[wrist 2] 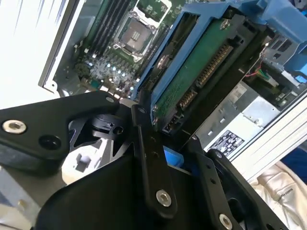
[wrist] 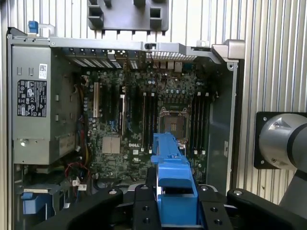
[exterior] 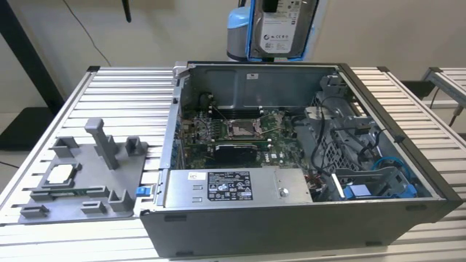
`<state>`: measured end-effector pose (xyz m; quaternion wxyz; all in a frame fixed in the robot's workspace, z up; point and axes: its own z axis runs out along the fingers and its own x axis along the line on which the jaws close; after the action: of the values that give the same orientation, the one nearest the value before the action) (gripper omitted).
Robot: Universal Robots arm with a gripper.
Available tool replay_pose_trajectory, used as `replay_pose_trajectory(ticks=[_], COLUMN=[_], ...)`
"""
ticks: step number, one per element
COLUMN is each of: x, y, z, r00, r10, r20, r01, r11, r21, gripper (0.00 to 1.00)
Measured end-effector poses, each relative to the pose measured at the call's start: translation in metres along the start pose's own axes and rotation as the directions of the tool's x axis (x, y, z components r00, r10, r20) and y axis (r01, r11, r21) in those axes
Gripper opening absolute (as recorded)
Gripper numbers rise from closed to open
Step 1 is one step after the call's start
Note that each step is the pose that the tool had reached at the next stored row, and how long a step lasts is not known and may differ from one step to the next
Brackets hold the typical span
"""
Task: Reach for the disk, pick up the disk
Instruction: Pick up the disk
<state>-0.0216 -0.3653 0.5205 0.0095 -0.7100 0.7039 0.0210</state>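
The arm (exterior: 239,33) hangs above the far edge of the desk (exterior: 124,93), wrist pointing down over the inside of the open computer case (exterior: 291,218). Its claw (wrist 2: 165,143) is pinching the disk (exterior: 280,27), which is held upright in the air, clear of the case, white label facing the exterior view and blue rails along both sides. In the first wrist view the black fingers (wrist: 144,206) flank one blue rail over the motherboard (wrist: 144,120). The desk is ribbed metal; a grey moulded fixture (exterior: 87,174) lies by its edge on the exterior view's left. A pale wall (exterior: 167,33) stands behind, and another ribbed desk (exterior: 448,76) is at the exterior view's right
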Motion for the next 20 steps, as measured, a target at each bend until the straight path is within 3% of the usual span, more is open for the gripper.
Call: replay_pose_trajectory(ticks=[20], x=[0.0006], y=[-0.0670], z=[-0.0011], r00=[1.0000], r10=[0.000], r20=[0.0001], r01=[0.000], r11=[1.0000], r21=[0.0000], gripper=[0.00])
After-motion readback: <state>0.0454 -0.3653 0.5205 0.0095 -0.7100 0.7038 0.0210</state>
